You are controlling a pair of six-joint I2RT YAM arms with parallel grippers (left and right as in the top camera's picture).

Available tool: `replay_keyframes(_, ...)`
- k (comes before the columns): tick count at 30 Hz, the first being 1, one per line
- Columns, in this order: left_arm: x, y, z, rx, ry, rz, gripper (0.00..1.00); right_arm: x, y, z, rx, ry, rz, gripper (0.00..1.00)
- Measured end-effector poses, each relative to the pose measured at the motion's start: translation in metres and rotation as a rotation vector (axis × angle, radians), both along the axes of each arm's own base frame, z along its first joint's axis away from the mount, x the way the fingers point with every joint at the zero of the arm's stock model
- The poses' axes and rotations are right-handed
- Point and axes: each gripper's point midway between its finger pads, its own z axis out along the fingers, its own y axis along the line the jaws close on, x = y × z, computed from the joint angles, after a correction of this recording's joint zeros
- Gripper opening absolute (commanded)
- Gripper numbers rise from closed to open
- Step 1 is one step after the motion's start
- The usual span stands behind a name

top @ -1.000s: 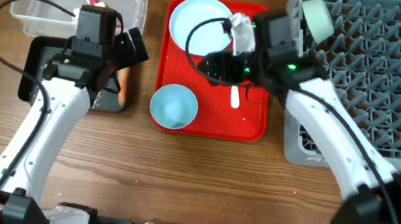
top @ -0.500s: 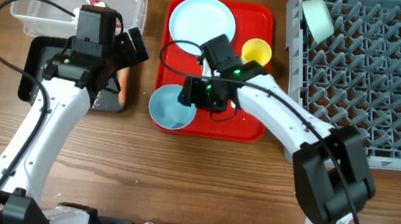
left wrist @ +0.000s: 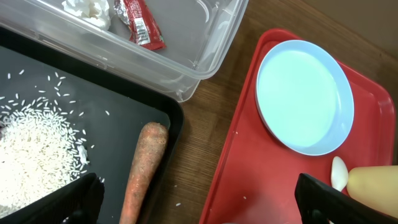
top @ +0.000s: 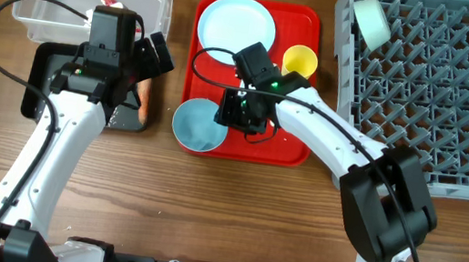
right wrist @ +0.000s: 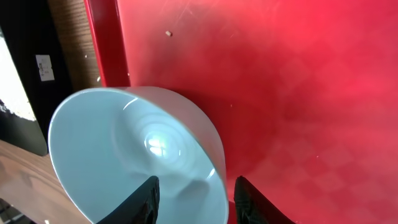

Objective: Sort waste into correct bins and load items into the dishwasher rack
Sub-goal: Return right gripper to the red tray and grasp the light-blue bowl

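The left gripper (left wrist: 196,190) hangs wide open over the black tray's (left wrist: 124,106) right edge, while the right gripper (right wrist: 196,196), fingers apart astride the blue bowl's (right wrist: 124,155) rim at the red tray's (right wrist: 249,74) near-left corner, likely needs to pinch and lift toward the rack (top: 443,87).

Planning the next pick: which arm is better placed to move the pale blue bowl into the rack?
Right. The right gripper straddles the rim of the bowl, and the rack lies on its side; the left gripper hangs open by the black tray.
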Motion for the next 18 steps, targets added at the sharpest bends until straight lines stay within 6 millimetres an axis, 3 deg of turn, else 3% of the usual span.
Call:
replay_keyframes(6, 0.0, 0.0, 0.0, 0.0, 0.0, 0.0, 1.0, -0.009, 0.008, -0.002, -0.025, -0.008, 0.023, 0.46)
replay_keyframes(11, 0.0, 0.0, 0.0, 0.0, 0.0, 0.0, 1.0, -0.014, 0.002, -0.005, -0.055, 0.01, 0.019, 0.45)
replay_keyframes(14, 0.0, 0.0, 0.0, 0.0, 0.0, 0.0, 1.0, -0.013, 0.001, -0.006, -0.063, 0.005, 0.016, 0.36)
replay_keyframes(16, 0.0, 0.0, 0.0, 0.0, 0.0, 0.0, 1.0, -0.012, 0.0, -0.006, -0.067, -0.003, 0.018, 0.23)
replay_keyframes(18, 0.0, 0.0, 0.0, 0.0, 0.0, 0.0, 1.0, -0.011, 0.0, -0.006, -0.071, -0.012, 0.021, 0.21)
